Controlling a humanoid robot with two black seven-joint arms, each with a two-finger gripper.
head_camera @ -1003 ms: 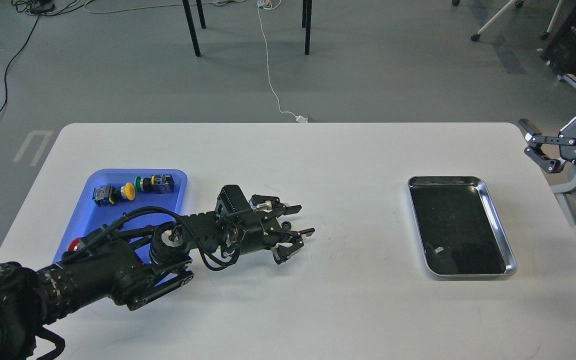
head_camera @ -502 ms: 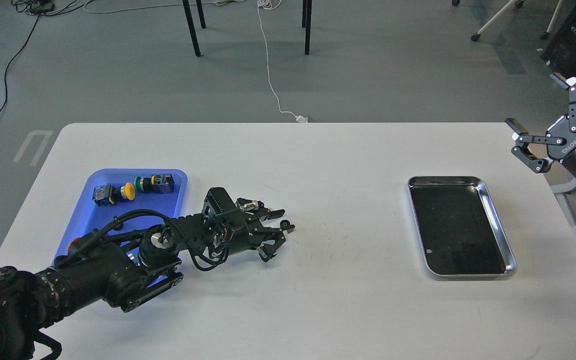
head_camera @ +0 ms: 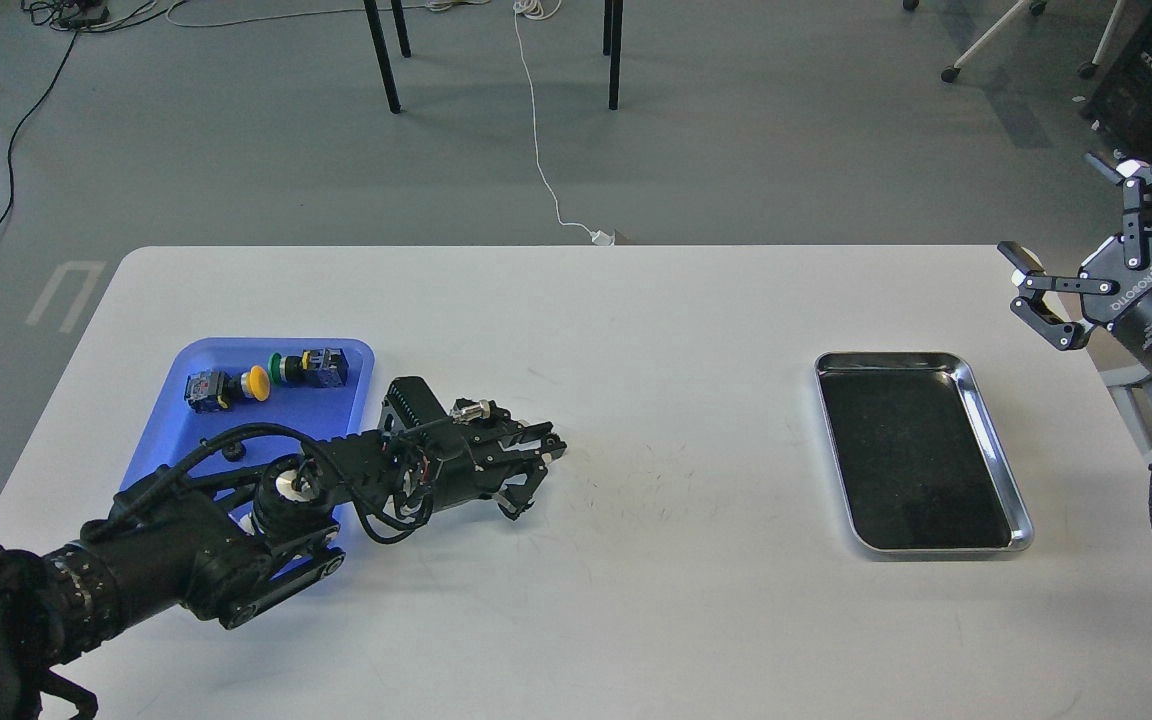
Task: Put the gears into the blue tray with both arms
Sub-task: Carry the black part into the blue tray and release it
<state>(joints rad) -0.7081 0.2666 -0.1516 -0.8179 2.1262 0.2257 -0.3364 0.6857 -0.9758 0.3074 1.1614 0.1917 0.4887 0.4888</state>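
One legible marking was found. At the right edge of the frame, the right gripper (head_camera: 1101, 245) bears white lettering on its black body, just below the base of the fingers. The lettering appears upside down and at a slant from the head view; it seems to read "ROBOTIQ", though the final letter is small and uncertain. A second, finer line of white print sits on the cylindrical wrist section below it and is too small to read. No other text or numbers can be read.
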